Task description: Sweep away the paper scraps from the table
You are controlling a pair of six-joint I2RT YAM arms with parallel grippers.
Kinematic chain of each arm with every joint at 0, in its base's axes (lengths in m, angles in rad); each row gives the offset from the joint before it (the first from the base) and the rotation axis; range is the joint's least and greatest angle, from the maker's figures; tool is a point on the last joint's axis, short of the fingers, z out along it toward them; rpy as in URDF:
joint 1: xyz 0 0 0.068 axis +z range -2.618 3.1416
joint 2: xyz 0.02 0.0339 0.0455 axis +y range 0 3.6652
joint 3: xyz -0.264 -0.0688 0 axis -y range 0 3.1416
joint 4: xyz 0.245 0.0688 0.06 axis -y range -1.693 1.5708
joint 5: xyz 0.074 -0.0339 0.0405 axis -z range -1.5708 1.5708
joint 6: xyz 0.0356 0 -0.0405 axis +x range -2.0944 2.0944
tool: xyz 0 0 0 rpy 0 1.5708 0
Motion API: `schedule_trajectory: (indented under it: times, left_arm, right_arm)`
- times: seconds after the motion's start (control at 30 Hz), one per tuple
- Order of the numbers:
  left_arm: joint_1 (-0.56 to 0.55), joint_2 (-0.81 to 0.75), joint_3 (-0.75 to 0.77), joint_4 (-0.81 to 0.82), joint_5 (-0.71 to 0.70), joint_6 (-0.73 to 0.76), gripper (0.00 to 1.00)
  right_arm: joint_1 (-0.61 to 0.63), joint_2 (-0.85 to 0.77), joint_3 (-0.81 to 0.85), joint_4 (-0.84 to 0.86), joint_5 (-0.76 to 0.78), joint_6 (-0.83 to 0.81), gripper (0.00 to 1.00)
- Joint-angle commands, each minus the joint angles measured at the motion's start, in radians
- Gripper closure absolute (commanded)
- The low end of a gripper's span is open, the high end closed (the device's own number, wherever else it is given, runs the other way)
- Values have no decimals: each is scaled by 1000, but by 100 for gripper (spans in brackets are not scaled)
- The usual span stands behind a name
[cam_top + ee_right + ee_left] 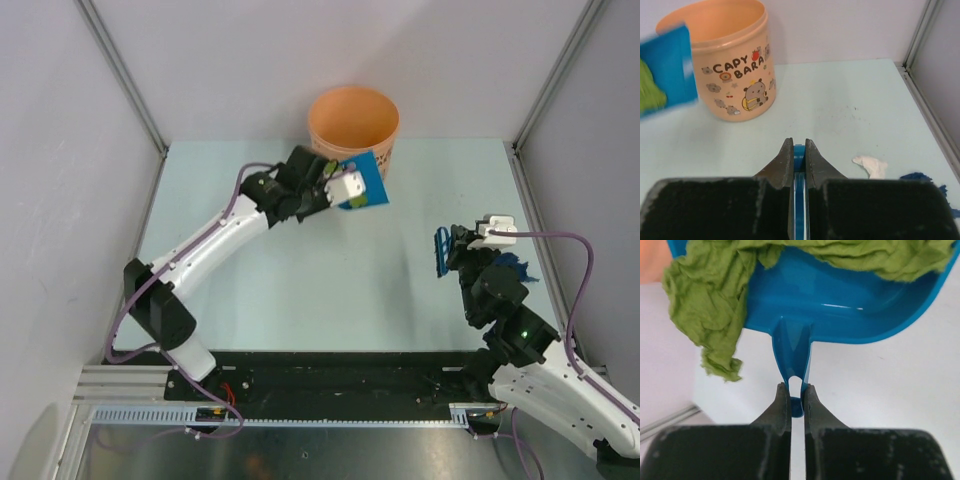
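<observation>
At the bottom of the left wrist view, my left end effector [796, 390] is clamping tight on the handle of the blue dustpan [850, 310], one finger pressing on either side of the narrow stem. Beyond it the pan is filling the top of the frame. A crumpled green paper scrap [710, 310] is lying in it and spilling over the rim at the upper left.

At the bottom centre of the right wrist view, my right end effector [798, 145] is squeezing a thin blue brush [799, 200] (only its edge is showing between the fingers). Just past it, at the lower right, a white scrap [870, 165] is lying on the bench [840, 100], with a blue scrap [920, 178] beside it toward the right edge. Farther off, at the upper left, the orange bucket [735, 65] is standing on the bench, and the dustpan is hanging blurred at its left side. In the overhead view, the pan is overlapping the bucket's near rim at top centre.
</observation>
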Motion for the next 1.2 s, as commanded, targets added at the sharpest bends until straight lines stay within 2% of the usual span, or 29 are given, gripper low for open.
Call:
schedule_trajectory:
  times: [0.0, 0.13, 0.17, 0.2, 0.27, 0.3, 0.37, 0.47, 0.5, 0.53, 0.57, 0.6, 0.67, 0.7, 0.73, 0.8, 0.87, 0.9, 0.93, 1.0, 1.17]
  left_arm:
    - [47, 97, 276, -22, -152, 32, 100]
    - [71, 242, 535, -33, -307, 74, 100]
    - [77, 306, 646, -35, -344, 88, 100]
    - [80, 349, 704, -32, -427, 107, 100]
    - [83, 423, 878, -30, -511, 185, 100]
    - [83, 502, 934, -21, -562, 217, 100]
    - [83, 561, 1029, 11, -668, 327, 100]
    - [83, 576, 955, 207, -781, 501, 100]
    - [83, 569, 918, 349, -798, 550, 100]
    - [83, 543, 875, 437, -820, 666, 100]
    - [83, 529, 773, 535, -849, 735, 100]
    - [82, 517, 726, 739, -861, 809, 100]
    - [82, 507, 619, 970, -874, 1046, 100]
    - [82, 507, 589, 1176, -868, 1131, 100]
    - [82, 512, 572, 1239, -862, 1239, 100]
    - [82, 527, 552, 1379, -842, 1314, 100]
    - [83, 536, 499, 1508, -808, 1453, 100]
    - [83, 543, 486, 1619, -783, 1501, 100]
    - [83, 550, 477, 1658, -777, 1568, 100]
    - [83, 555, 460, 1697, -773, 1587, 100]
    - [83, 517, 414, 1688, -772, 1511, 100]
  right_arm:
    - [-6, -12, -6, -45, 6, 24, 100]
    - [-12, -12, -12, -56, 5, 24, 100]
    - [-12, -10, -15, -56, 5, 24, 100]
    - [-13, -10, -16, -56, 3, 19, 100]
    - [-15, -9, -21, -57, 3, 19, 100]
    - [-16, -9, -21, -56, 3, 19, 100]
    - [-18, -12, -23, -59, 2, 18, 100]
    - [-19, -15, -23, -59, -4, 16, 100]
    - [-19, -17, -23, -59, -6, 16, 100]
    - [-21, -15, -23, -59, -15, 16, 100]
    - [-22, -15, -23, -59, -18, 16, 100]
    - [-22, -14, -23, -60, -18, 18, 100]
    - [-22, -7, -24, -57, -21, 19, 100]
    - [-22, -6, -24, -56, -21, 21, 100]
    - [-22, -3, -24, -54, -24, 21, 100]
    - [-24, 0, -26, -47, -34, 19, 100]
    - [-24, 3, -26, -47, -41, 15, 100]
    - [-24, 5, -24, -48, -41, 13, 100]
    - [-24, 6, -26, -50, -43, 12, 100]
    - [-24, 8, -26, -51, -40, 9, 100]
    - [-39, 22, -32, -22, 26, -46, 100]
